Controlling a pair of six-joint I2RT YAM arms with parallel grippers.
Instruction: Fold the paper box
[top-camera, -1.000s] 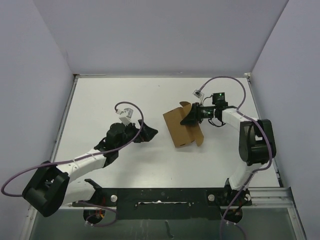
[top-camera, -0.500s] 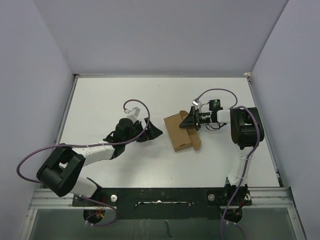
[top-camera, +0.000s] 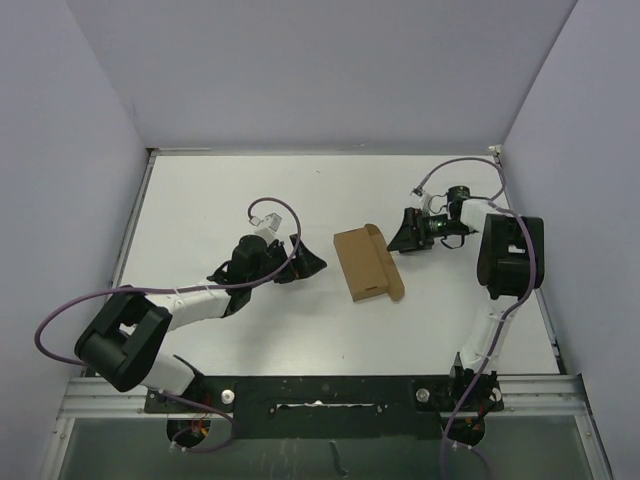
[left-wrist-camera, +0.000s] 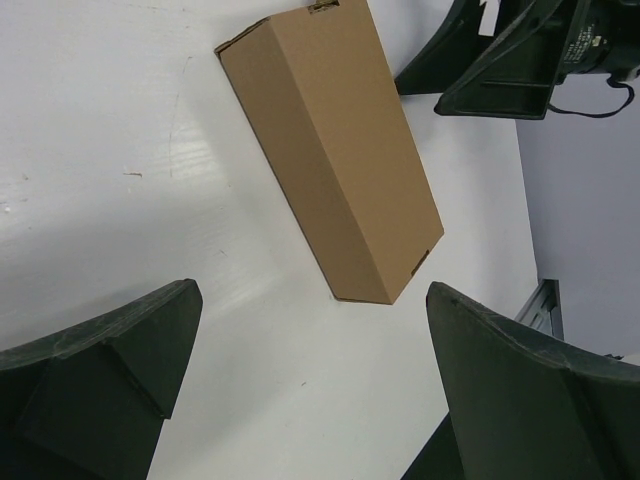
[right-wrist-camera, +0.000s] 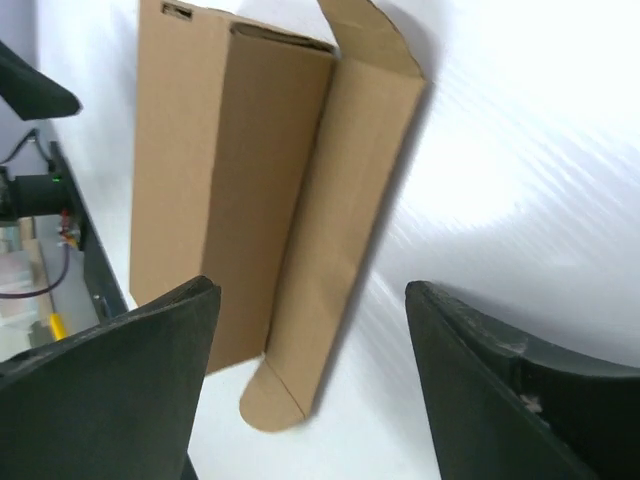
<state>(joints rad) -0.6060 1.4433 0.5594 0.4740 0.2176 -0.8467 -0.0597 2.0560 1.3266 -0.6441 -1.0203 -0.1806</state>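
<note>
1. On the white table (top-camera: 230, 190), between my two arms: the paper box (top-camera: 362, 262). It is plain brown cardboard, formed into a long narrow carton and lying flat, with its long axis running roughly away from my bases.
2. My right wrist view shows the paper box (right-wrist-camera: 225, 180) with one long flap (right-wrist-camera: 345, 220) folded out along the side facing my right gripper. Each end of the flap has a rounded tab. From above, the flap sits along the carton's right edge, angled outward.
3. In my left wrist view the paper box (left-wrist-camera: 335, 150) shows two smooth unmarked faces that meet along a crisp long edge. The near end looks squared off.
4. My left gripper (top-camera: 303, 262) is low over the table just left of the carton and does not touch it. Its jaws are spread wide with nothing between them. From the wrist view of my left gripper (left-wrist-camera: 312, 300), bare table, the carton and my right gripper lie ahead.
5. My right gripper (top-camera: 401, 238) is just right of the flap, near the carton's far end, with a visible gap. Its jaws are also wide and grip nothing. From the wrist, my right gripper (right-wrist-camera: 310, 290) frames the flap without contact.
6. Purple cables (top-camera: 275, 215) loop over both arms.
</note>
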